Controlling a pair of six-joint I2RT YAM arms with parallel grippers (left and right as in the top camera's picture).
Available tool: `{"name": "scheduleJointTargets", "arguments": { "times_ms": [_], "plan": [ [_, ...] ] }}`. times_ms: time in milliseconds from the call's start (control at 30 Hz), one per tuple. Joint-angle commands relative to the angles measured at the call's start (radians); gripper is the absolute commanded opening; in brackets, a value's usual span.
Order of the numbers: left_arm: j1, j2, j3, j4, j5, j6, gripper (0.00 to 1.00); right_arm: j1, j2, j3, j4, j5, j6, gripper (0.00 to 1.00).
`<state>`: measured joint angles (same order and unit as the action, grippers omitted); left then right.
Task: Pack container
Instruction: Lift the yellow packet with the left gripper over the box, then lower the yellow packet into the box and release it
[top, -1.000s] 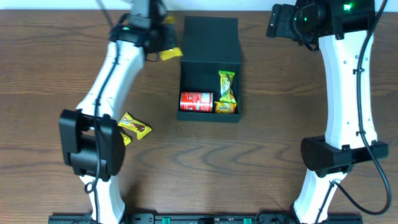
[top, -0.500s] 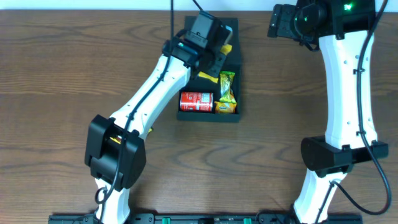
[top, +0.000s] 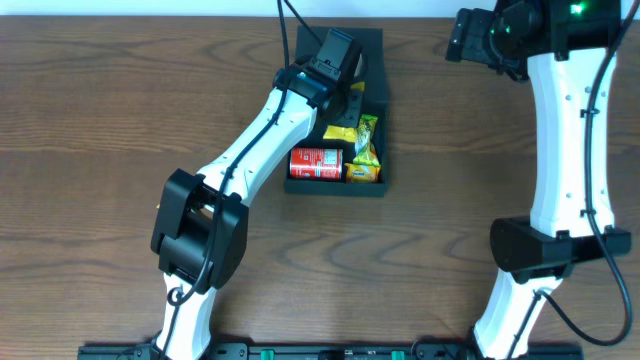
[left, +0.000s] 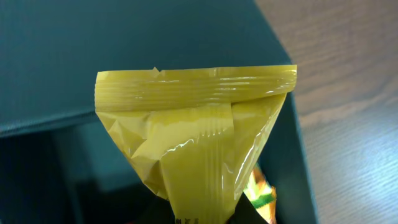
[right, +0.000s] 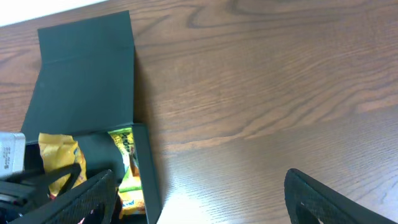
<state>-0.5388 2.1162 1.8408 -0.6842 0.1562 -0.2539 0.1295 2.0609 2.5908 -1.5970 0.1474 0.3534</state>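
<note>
Left claw clamped on a yellow snack packet, open dark teal container directly beneath it, red can and a green-yellow packet inside, right claw spread wide and empty, container well off to its left.

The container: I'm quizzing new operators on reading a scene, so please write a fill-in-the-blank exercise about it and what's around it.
1. The left tool holds a ___ packet over the container.
2. Inside the container lies a ___ can.
3. The container's hinged lid is ___.
4. The ___ tool stands open and holds nothing.

Missing words: yellow; red; open; right
</note>
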Motion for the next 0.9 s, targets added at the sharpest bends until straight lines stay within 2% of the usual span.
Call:
{"name": "scheduleJointTargets", "arguments": {
  "times_ms": [0,867],
  "plan": [
    [-0.004,0.031,0.018,0.03,-0.023,-0.041,0.16,-0.005,-0.002,0.003,-0.001,0.014,-0.018,0.87],
    [-0.023,0.135,0.018,-0.029,-0.007,-0.067,0.17,-0.005,-0.002,0.003,-0.008,0.013,-0.018,0.88]
  ]
}}
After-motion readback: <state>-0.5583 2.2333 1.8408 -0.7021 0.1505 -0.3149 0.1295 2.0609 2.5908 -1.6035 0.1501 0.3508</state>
